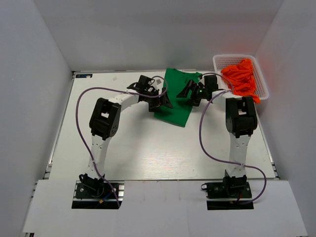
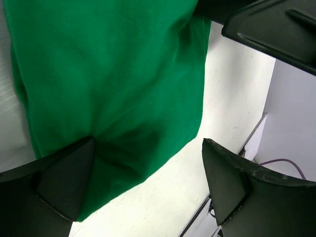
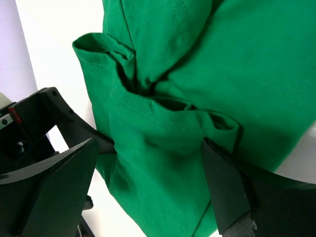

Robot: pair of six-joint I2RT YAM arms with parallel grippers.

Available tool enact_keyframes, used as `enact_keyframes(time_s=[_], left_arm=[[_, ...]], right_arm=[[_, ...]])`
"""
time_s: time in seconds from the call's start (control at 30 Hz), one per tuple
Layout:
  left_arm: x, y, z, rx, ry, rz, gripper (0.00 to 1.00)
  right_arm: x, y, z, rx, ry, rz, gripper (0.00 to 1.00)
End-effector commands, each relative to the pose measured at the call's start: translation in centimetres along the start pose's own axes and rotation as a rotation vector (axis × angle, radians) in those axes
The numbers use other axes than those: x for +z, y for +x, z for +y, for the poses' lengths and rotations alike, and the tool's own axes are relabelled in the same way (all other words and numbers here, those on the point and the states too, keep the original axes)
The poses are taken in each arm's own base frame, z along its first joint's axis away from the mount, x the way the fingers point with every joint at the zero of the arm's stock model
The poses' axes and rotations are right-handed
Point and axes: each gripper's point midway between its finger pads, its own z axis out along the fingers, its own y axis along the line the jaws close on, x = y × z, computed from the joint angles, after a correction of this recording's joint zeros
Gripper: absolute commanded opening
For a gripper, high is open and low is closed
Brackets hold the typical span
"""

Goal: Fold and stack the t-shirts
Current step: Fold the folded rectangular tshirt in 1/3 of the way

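Top external: one green t-shirt (image 1: pixel 174 111); orange t-shirts (image 1: pixel 242 75) bunched, count unclear; both jaws released.

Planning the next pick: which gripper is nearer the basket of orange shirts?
Right. The right gripper is at the green shirt's edge beside the basket; the left gripper is across the shirt, farther away.

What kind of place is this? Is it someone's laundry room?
Probably a robot test booth, not a laundry room: plain white walls box in a white table, and two black-and-white robot arms bolted at its near edge reach over a green cloth t-shirt.
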Motion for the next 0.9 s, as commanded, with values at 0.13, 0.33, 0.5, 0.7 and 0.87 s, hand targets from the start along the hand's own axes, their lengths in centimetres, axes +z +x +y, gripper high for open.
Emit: enact_keyframes(time_s=[0.13, 0.33, 0.5, 0.7, 0.87], left_arm=[[-0.5, 2.7, 1.4, 0.008, -0.029, 0.06, 1.0], [-2.5, 9.1, 2.7, -0.044, -0.136, 0.119, 1.0], [-6.1, 9.3, 1.4, -0.018, -0.211, -0.024, 1.0], [-9.8, 7.0, -2.0, 0.088, -0.255, -0.127, 1.0], [-11.0, 9.7, 0.8, 0.066, -0.337, -0.095, 1.0]], right_arm=[[-0.2, 0.8, -1.7, -0.016, 0.079, 0.003, 0.9], [-1.3, 5.5, -1.8, -0.086, 0.127, 0.062, 0.9], [-5.1, 7.0, -0.4, -0.199, 0.178, 0.038, 0.9], [-9.7, 7.9, 2.8, -0.332, 0.198, -0.004, 0.9], [-12.2, 12.3, 2.0, -0.267, 0.238, 0.057, 0.9]])
